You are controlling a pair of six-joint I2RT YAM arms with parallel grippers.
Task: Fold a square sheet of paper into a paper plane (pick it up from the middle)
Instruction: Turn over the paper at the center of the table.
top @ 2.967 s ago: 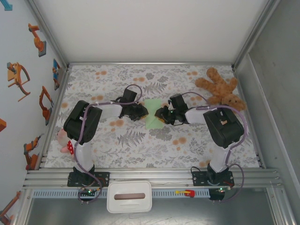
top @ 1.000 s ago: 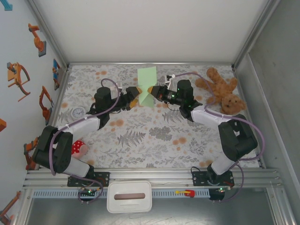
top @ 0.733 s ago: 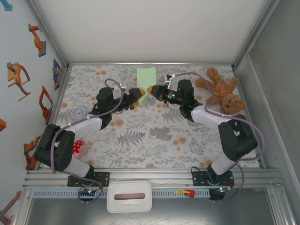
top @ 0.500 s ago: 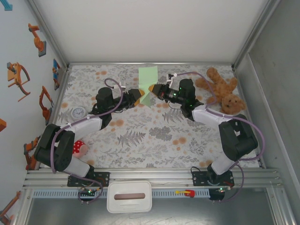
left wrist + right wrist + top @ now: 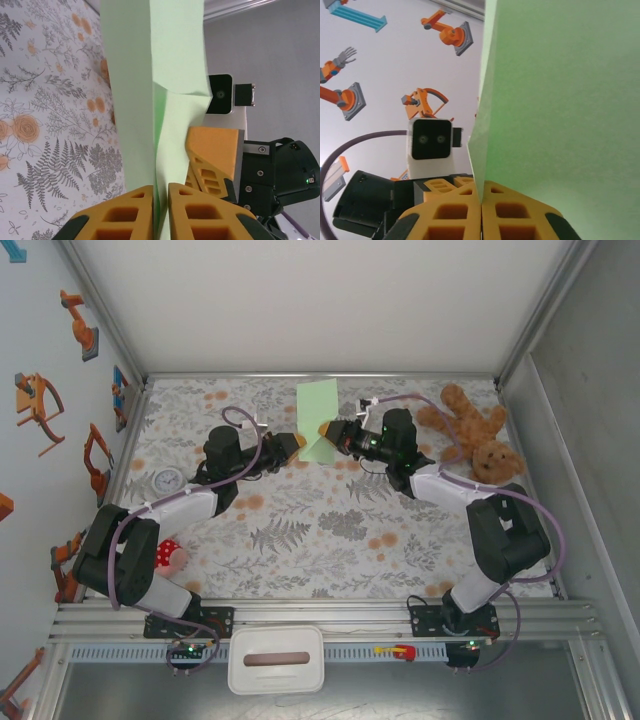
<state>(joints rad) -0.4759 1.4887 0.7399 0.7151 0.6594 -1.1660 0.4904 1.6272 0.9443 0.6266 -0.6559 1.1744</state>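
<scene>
Both my left gripper (image 5: 297,443) and right gripper (image 5: 324,428) pinch the pale green sheet of paper (image 5: 317,405) upright near the far edge of the tabletop (image 5: 300,540).

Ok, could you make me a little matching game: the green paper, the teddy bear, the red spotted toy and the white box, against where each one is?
Things:
1 green paper
2 teddy bear
3 red spotted toy
4 white box

Places:
A far right corner of the table
B off the table, past its near edge
C pinched by the left gripper and the right gripper
D near left edge of the table

Pairs: 1-C, 2-A, 3-D, 4-B
</scene>
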